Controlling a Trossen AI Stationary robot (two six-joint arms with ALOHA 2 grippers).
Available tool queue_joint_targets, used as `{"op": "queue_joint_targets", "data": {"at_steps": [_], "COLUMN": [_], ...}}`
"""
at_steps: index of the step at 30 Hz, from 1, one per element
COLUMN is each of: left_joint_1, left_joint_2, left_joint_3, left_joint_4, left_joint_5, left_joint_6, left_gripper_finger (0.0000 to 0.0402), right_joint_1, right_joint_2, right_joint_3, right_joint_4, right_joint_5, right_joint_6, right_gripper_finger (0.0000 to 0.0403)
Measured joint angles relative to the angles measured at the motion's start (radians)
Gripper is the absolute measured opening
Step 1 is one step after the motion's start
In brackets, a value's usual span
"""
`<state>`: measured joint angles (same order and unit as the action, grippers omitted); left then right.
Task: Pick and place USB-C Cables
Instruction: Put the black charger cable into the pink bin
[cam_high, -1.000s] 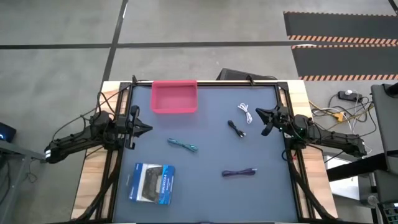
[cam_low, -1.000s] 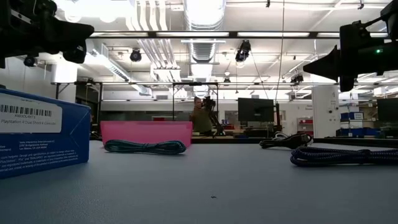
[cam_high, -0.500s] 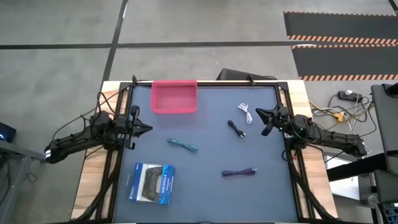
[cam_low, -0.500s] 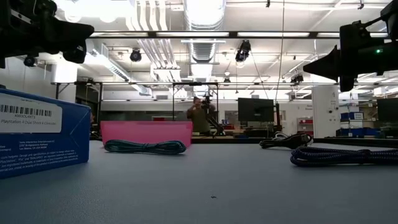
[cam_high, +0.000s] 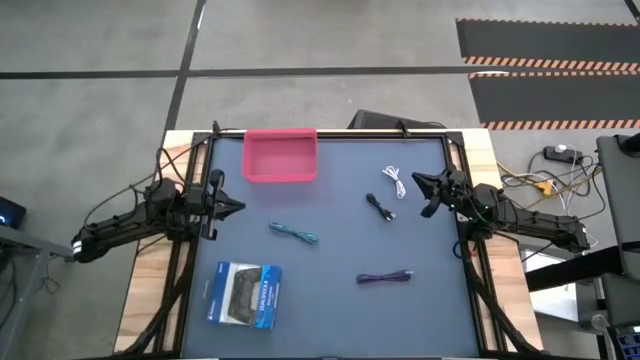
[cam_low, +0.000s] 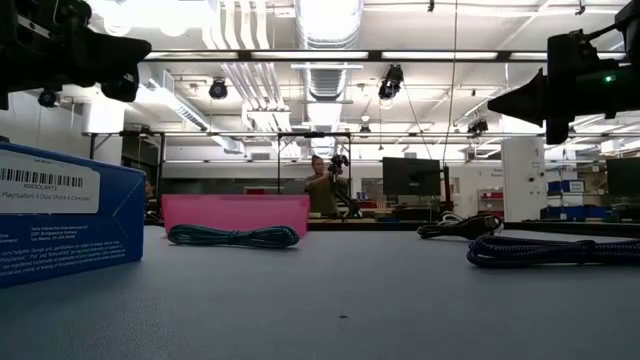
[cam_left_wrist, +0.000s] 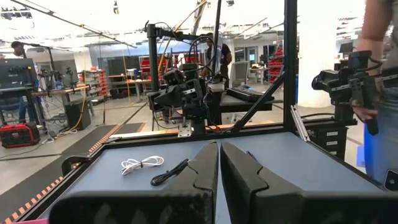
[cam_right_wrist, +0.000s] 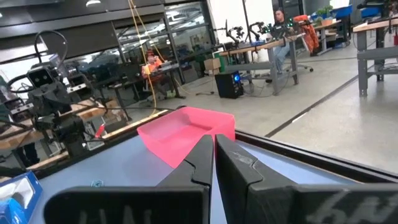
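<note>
Four small cable bundles lie flat on the dark mat: white (cam_high: 395, 181), black (cam_high: 380, 208), teal-blue (cam_high: 294, 233) and dark purple (cam_high: 385, 277). The left wrist view shows the white cable (cam_left_wrist: 142, 163) and the black cable (cam_left_wrist: 169, 173); the low view shows the teal cable (cam_low: 233, 236) and the purple cable (cam_low: 553, 250). A pink tray (cam_high: 281, 155) sits at the far edge. My left gripper (cam_high: 236, 206) hovers shut at the table's left side. My right gripper (cam_high: 415, 181) hovers shut at the right side, just right of the white and black cables. Neither holds anything.
A blue-and-white boxed game controller (cam_high: 244, 294) lies near the left front corner. A black frame (cam_high: 330, 130) borders the mat. A person (cam_low: 321, 192) stands far behind the table, another person's arm (cam_left_wrist: 376, 37) shows beside it. Open mat lies between the cables.
</note>
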<state>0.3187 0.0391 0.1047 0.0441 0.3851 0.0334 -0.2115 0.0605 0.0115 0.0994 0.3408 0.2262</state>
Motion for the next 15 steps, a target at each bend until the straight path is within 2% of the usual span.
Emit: {"op": "queue_joint_targets", "data": {"at_steps": [4, 8, 15], "left_joint_1": [0.0, 0.0, 0.0], "left_joint_2": [0.0, 0.0, 0.0], "left_joint_3": [0.0, 0.0, 0.0], "left_joint_4": [0.0, 0.0, 0.003], "left_joint_5": [0.0, 0.0, -0.001], "left_joint_6": [0.0, 0.0, 0.038], "left_gripper_finger": [0.0003, 0.0003, 0.0003], "right_joint_1": [0.0, 0.0, -0.001], "right_joint_2": [0.0, 0.0, 0.0], "right_joint_3": [0.0, 0.0, 0.0], "right_joint_4": [0.028, 0.091, 0.336], "right_joint_5": [0.0, 0.013, 0.268], "right_joint_6": [0.038, 0.223, 0.358], "right_gripper_finger": [0.0009, 0.0009, 0.0009]}}
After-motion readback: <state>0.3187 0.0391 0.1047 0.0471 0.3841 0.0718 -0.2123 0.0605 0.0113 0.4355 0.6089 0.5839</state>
